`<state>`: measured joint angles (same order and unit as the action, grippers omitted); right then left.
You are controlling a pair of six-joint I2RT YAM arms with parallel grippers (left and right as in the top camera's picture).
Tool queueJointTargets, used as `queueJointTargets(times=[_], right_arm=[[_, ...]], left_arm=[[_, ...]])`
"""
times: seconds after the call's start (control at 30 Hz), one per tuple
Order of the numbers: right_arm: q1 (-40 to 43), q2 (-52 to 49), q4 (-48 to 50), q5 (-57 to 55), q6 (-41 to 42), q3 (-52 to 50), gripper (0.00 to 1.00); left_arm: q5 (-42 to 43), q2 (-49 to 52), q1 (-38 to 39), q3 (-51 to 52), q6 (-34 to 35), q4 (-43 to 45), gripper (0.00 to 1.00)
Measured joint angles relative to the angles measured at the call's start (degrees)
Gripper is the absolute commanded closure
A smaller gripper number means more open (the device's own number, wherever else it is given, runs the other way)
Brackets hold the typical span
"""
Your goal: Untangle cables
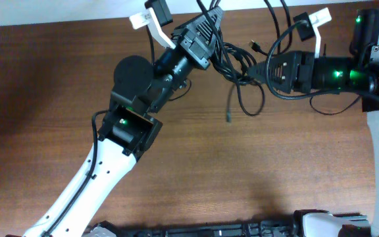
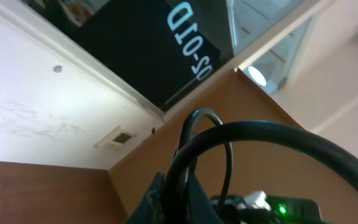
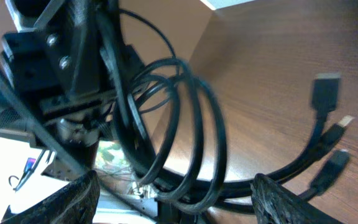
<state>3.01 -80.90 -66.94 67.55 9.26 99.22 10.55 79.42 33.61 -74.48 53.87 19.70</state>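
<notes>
From above, the cables (image 1: 239, 62) sit in a knotted bunch close to the far edge of the tabletop (image 1: 176, 171), around its middle. They lie strung roughly along that edge, between the left end effector (image 1: 209, 31) and the right end effector (image 1: 258, 69). One loose tail (image 1: 229, 117) trails off toward the near edge.

The left wrist view is tilted up at the wall. A loop of cable (image 2: 197, 118) rises out of the left end effector (image 2: 171, 200), whose jaws are together and, I'd say, clamped on the bundle.

In the right wrist view, the right end effector (image 3: 173, 208) has its fingers (image 3: 73, 199) spread wide, with nothing held. Several coils (image 3: 191, 124) hang straight ahead in the gap, running across it, and the plug ends (image 3: 328, 90) lie off to one side. The right arm looks best placed to grip next.
</notes>
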Motion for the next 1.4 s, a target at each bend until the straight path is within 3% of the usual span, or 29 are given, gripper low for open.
queueJointTargets(times=[0.43, 0.63, 0.8, 0.83, 0.87, 1.03, 1.17, 1.3, 1.33, 1.4], right_arm=[[0.0, 0.0, 1.4, -1.2, 3.4, 0.0, 0.24], [0.0, 0.0, 1.2, 0.9, 4.1, 0.0, 0.59], [0.0, 0.0, 1.2, 1.4, 4.3, 0.0, 0.81], [0.0, 0.0, 1.2, 1.4, 4.3, 0.0, 0.92], [0.0, 0.0, 1.2, 1.4, 4.2, 0.0, 0.96], [0.0, 0.0, 1.2, 1.8, 4.2, 0.0, 0.96], [0.0, 0.0, 1.2, 2.0, 4.1, 0.0, 0.96], [0.0, 0.0, 1.1, 1.7, 4.0, 0.0, 0.96], [0.0, 0.0, 1.1, 1.3, 4.0, 0.0, 0.96], [0.0, 0.0, 1.0, 0.2, 4.0, 0.0, 0.96]], left_arm=[[4.2, 0.0, 0.3, 0.0, 3.0, 1.3, 1.0], [3.8, 0.0, 3.3, 0.0, 3.2, 1.7, 1.0], [3.6, 0.0, 3.7, 0.0, 3.2, 1.8, 1.0], [3.5, 0.0, 3.7, 0.0, 3.2, 1.9, 0.99], [3.3, 0.0, 3.7, 0.0, 3.2, 1.9, 0.99], [2.4, 0.0, 3.7, 0.0, 3.2, 1.8, 0.98], [2.1, 0.0, 3.7, 0.0, 3.5, 1.8, 0.75], [1.0, 0.2, 3.7, 0.0, 4.0, 2.0, 0.08], [0.7, 0.3, 3.7, 0.0, 3.4, 1.8, 0.01], [0.3, 0.5, 3.4, 0.0, 1.6, 0.6, 0.01]])
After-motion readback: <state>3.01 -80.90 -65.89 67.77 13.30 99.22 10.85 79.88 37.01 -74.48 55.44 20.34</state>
